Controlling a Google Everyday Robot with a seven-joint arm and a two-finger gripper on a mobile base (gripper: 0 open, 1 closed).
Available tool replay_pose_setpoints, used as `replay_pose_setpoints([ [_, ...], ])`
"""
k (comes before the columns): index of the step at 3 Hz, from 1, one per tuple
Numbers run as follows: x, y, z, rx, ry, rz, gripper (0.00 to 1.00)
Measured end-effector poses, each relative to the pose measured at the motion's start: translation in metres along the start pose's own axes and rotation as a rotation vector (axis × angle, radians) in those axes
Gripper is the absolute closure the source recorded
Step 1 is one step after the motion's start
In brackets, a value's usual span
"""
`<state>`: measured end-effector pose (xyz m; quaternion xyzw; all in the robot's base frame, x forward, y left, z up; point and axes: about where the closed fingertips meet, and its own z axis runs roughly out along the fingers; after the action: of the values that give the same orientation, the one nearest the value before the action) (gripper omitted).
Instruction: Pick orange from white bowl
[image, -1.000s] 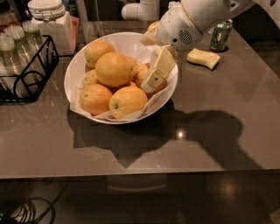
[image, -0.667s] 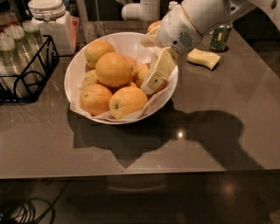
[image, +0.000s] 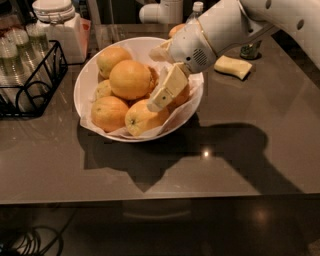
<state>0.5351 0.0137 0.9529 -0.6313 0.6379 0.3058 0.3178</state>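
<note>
Camera view from above and in front of a dark table (image: 240, 165): the robot's end effector (image: 156, 80) hangs inside the right half of the white bowl (image: 81, 87), on a white arm that comes in from the upper right. Its two cream fingers (image: 165, 92) look spread, one slanting down toward the front of the bowl and the other pointing left near the back rim, with nothing pinched between them. The open gap faces the orange (image: 129, 79), the largest fruit, which sits on top of the pile near the bowl's centre, just left of the fingertips; whether a tip touches its skin cannot be told. Four smaller oranges (image: 109, 113) lie around and beneath it on crinkled white paper (image: 167, 122) lining the bowl, and another shows partly behind the lower finger. Beyond the bowl, a black wire rack (image: 47, 75) of glasses stands to the left, a white-lidded jar (image: 56, 25) behind it, and a pale yellow sponge-like block (image: 232, 66) lies to the right. The step in hand appears to be the final reach before the grasp. The next move likely calls for sliding left so the fingers straddle the big orange at its widest part, then closing without nudging the neighbours or snagging the paper.
</note>
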Motion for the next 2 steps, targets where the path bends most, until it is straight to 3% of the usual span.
replay_pose_setpoints([
  [2,-0.035,-0.021,0.022,-0.014,-0.046,-0.044,0.00],
])
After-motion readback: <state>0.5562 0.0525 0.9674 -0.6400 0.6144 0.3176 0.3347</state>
